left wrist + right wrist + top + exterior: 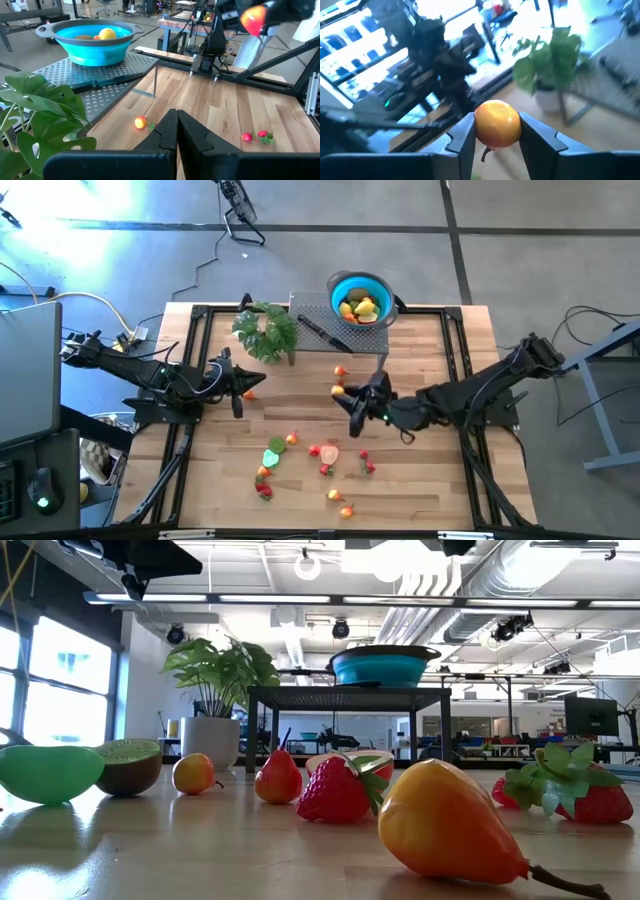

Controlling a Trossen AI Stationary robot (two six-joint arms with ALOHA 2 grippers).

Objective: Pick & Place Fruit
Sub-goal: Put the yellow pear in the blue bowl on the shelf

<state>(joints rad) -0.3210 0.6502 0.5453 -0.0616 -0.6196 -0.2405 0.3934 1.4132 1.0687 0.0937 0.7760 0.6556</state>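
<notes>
Gripping a yellow-orange toy fruit (pixel 498 124) between its fingers, the right gripper (pixel 345 393) hangs above the table's middle, near the blue bowl (pixel 360 284); the left gripper (pixel 176 131) waits closed beside the leafy plant (pixel 266 330).

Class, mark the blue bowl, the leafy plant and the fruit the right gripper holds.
blue bowl (pixel 338 284): high view, its rim.
leafy plant (pixel 266 330): high view, its leaves.
held fruit (pixel 498 124): right wrist view, its rounded front.

Wooden counter (pixel 440 480), fruit (pixel 327 454) scattered across the near half. At the far edge, a potted plant (pixel 266 330) beside a metal rack (pixel 318 308).
</notes>
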